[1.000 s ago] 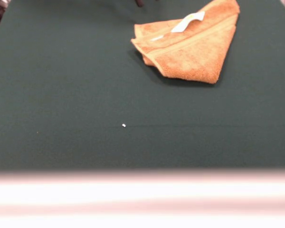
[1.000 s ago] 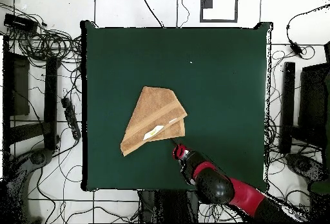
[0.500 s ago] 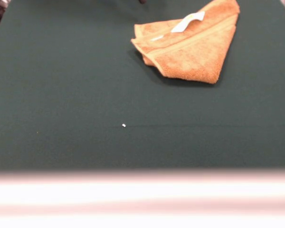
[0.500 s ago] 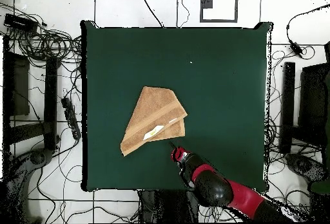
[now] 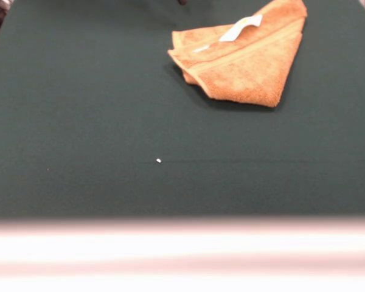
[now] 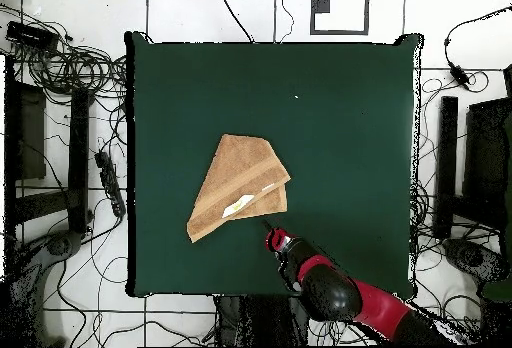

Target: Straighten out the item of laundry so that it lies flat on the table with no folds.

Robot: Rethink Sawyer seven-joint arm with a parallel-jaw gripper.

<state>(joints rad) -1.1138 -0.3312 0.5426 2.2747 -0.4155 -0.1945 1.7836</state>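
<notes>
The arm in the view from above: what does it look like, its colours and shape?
The arm is thick and rounded, with glossy red shells and black joints. It narrows toward a small red and dark pincer with a slim dark tip. No markings or cables on it can be made out.

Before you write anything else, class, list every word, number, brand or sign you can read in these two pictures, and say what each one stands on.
No text can be read in either picture.
The white label sewn on the towel: any print on it is too small and blurred to read.
The green table: no writing, only a tiny white speck.
The robot arm in the overhead view: no legible marking.
</notes>
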